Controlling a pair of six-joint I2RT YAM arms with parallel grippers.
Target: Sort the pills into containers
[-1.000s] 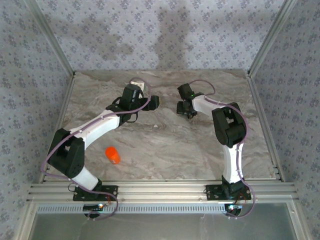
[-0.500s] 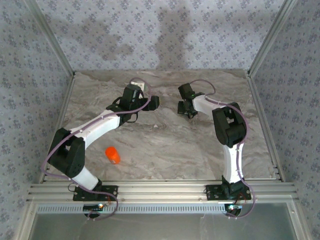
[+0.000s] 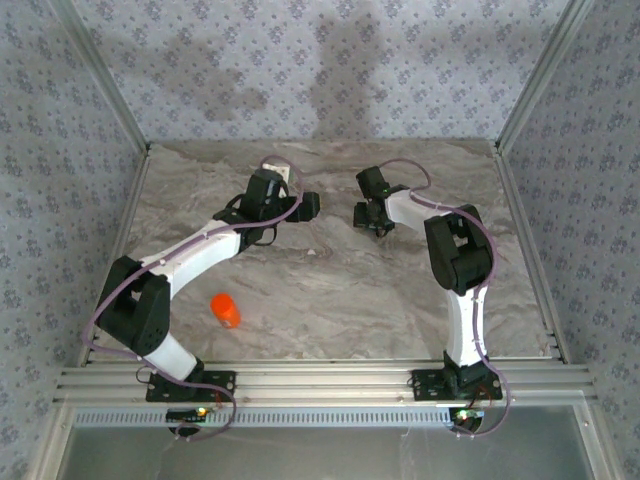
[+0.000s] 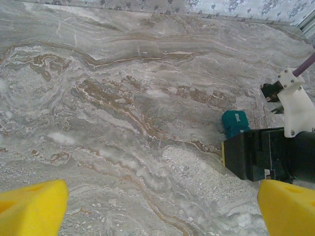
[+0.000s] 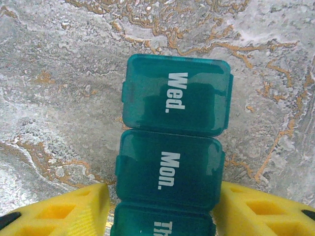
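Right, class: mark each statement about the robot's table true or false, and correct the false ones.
1. The orange bottle rests on the table near the left arm's base. True.
2. The visible lids of the pill organiser stand open. False: the Wed. and Mon. lids are shut.
3. The left gripper is wide open, holding nothing. True.
4. The right gripper straddles the orange bottle. False: its fingers flank the pill organiser.
5. The lid beside Wed. reads Tue. False: it reads Mon.
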